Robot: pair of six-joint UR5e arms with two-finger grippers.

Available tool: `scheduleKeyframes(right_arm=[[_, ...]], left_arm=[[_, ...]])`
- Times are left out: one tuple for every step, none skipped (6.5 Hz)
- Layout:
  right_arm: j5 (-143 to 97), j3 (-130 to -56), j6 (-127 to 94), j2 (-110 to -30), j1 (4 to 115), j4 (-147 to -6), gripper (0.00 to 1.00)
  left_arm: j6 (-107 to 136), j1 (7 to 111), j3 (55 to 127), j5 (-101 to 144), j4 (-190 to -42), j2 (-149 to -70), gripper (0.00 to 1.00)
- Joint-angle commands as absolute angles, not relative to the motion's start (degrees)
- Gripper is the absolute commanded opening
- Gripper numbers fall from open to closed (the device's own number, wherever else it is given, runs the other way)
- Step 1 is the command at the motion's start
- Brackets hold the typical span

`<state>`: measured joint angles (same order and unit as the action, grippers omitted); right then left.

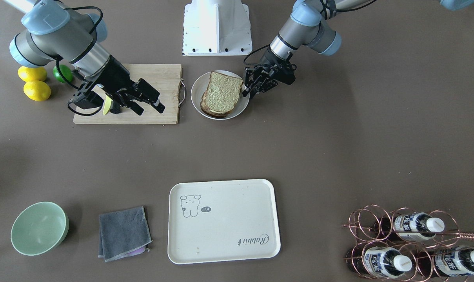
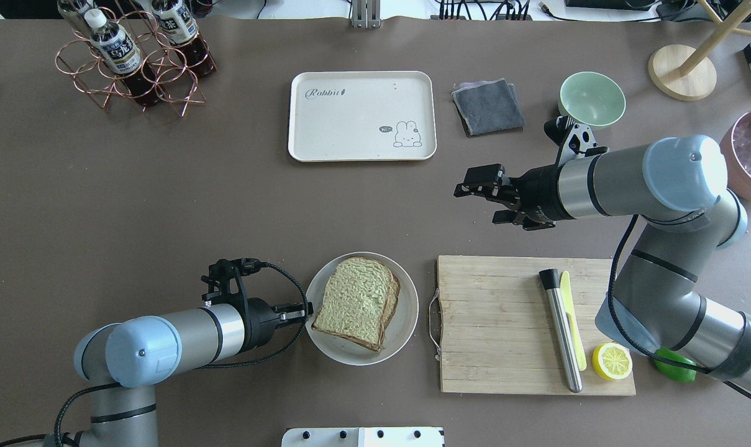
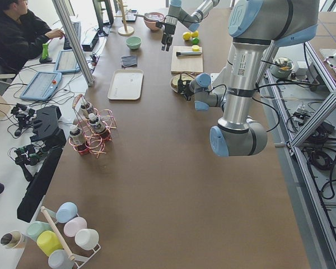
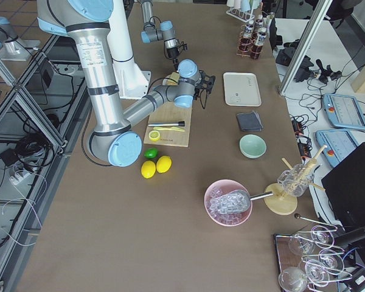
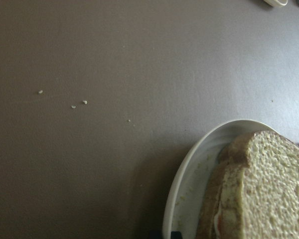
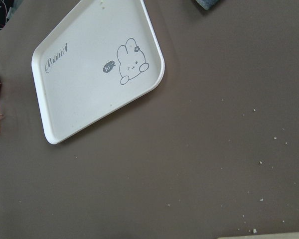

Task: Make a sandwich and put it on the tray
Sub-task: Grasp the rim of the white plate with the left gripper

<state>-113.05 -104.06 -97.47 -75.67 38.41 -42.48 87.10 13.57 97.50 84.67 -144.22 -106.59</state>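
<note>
Overhead exterior view was taken as the clearest guide: the sandwich [image 2: 356,303] was seen already stacked, 2 slices with the top 1 slightly offset, lying in a white plate [image 2: 405,332] on the near side of the table. Its long axis was judged to run from near to far with a slight tilt, so that 1 long crusted side was turned toward the left. The left gripper [image 2: 300,313] was held low at the plate's left rim, its fingers pointed to the right at that crusted side. The jaws appeared to be a little apart and the plate's rim was between them. The sandwich therefore lay directly to the right of those jaws, very close. The right gripper [image 2: 478,202] was held with its jaws clearly apart and empty, over bare table beyond the far edge of the cutting board [image 2: 505,323] and well apart from the plate. The left arm was thus judged much the nearer for a pick. The tray [image 2: 350,127] lay bare on the far side, almost straight beyond the plate, so a carry away from the robot would be called for once the sandwich was gripped across its stacked slices.
</note>
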Motion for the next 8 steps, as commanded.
scheduleKeyframes(right_arm=[[-113.0,-104.0,-97.5,-75.8,38.4,-42.2,0.99],[-113.0,-104.0,-97.5,-75.7,38.4,-42.2,0.99],[-113.1,-103.9,-97.5,-75.7,38.4,-42.2,0.99],[-113.2,-103.8,-97.4,-75.6,38.4,-42.1,0.99],[-113.2,-103.8,-97.4,-75.7,38.4,-42.0,0.99],[-113.6,-103.9,-97.2,-75.7,38.6,-41.8,0.99],[-114.3,-104.0,-97.2,-75.8,38.9,-41.7,0.99],[-114.4,-104.2,-97.2,-76.3,38.9,-41.7,0.99]], left_arm=[[87.1,13.7,97.8,84.7,-144.3,-106.5,0.00],[87.0,14.0,98.1,85.0,-144.2,-106.5,0.00],[87.0,14.5,98.3,85.3,-144.2,-106.5,0.00],[86.9,15.5,99.6,86.8,-143.9,-106.3,0.00],[87.0,17.6,101.6,89.9,-141.1,-106.3,0.00],[87.0,18.7,104.4,90.3,-136.5,-106.2,0.00],[87.1,20.5,105.5,90.3,-129.8,-107.5,0.00],[87.0,23.2,105.6,90.4,-124.8,-110.1,0.00]])
